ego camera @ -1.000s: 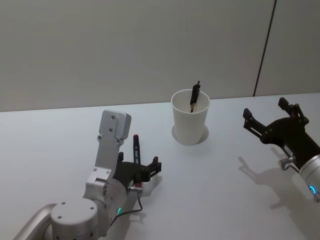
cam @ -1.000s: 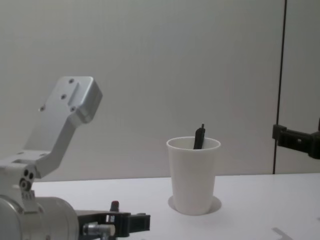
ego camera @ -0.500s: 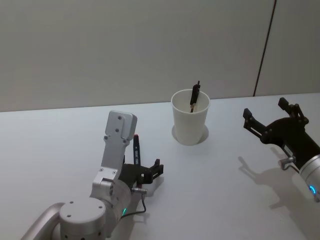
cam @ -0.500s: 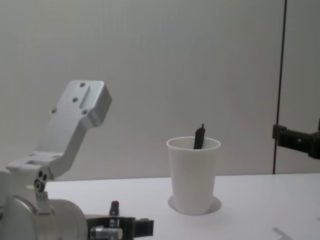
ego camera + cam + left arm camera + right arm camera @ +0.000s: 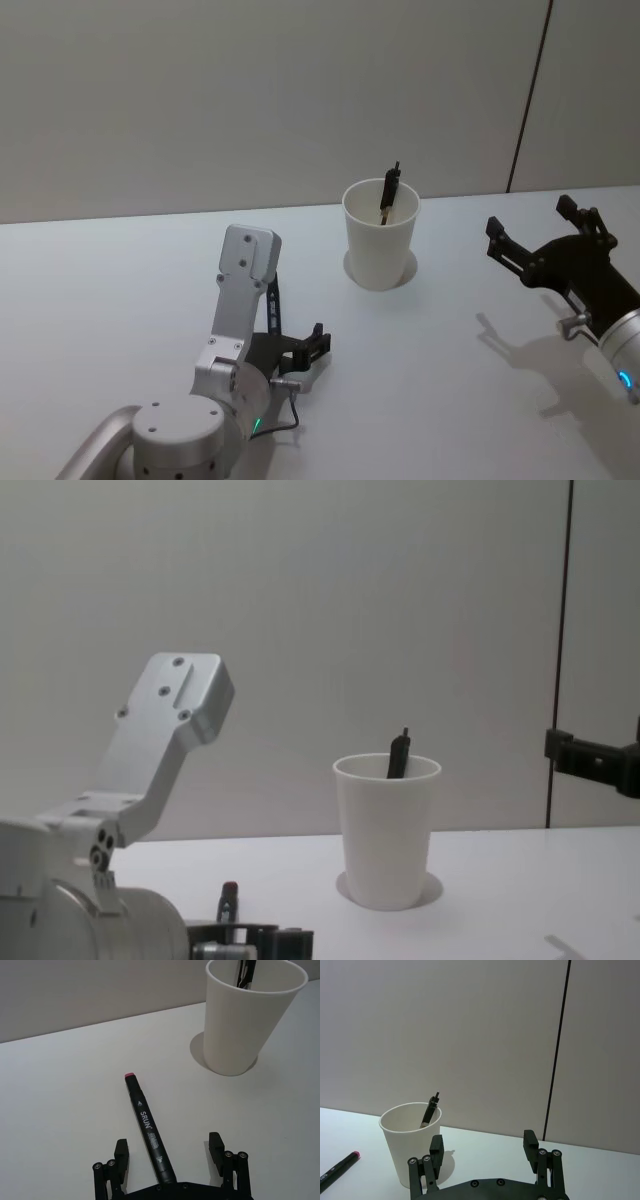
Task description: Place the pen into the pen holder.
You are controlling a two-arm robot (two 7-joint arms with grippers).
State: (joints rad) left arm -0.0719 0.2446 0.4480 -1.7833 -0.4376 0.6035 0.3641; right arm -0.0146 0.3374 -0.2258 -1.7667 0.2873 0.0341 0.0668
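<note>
Marker pen (image 5: 150,1132) lies flat on the white table (image 5: 480,400), not in the pen holder (image 5: 380,240). Its barrel is black with white "SRUN" lettering, and its small pink-red end points away from the robot, toward the wall (image 5: 200,100).

The left end effector (image 5: 169,1144) is low over the table with its two black fingers (image 5: 121,1149) spread wide, one on each side of the marker pen's nearer half. Neither finger touches the barrel, and it grips nothing. The nearer end of the marker pen runs in under the end effector's body. In the head view the nearer part of the barrel is hidden by the black end effector, and in the chest view the red end shows just above the table beside the silver wrist housing.

The pen holder, a plain white paper cup with a rolled rim, stands upright near the table's far edge. It is to the right of the marker pen and farther from the robot, clearly apart from it. A black pen (image 5: 389,190) leans inside it, its clipped top sticking out above the rim.

The right end effector (image 5: 530,217) is held above the table on the right side, well apart from the pen holder. Its fingers are wide open and empty.
</note>
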